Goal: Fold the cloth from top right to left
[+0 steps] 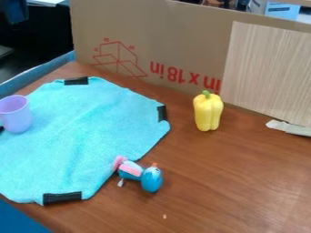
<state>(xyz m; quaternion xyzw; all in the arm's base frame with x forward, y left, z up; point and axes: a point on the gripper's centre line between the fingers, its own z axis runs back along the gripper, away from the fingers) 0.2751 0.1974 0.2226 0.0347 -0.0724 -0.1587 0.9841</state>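
One turquoise cloth [91, 132] lay spread over the left of the bench [231, 182], black strips [76, 81] at its edges. It looked light, limp and unlikely to slip or break, though probably stiffer at the strips. The upper-right edge, beside the right-hand strip [162, 113], seemed best for a shallow pinch. The purple cup [17, 117] on its left might have tipped under the fold. I could not tell whether the tool was wide, narrow or loaded.
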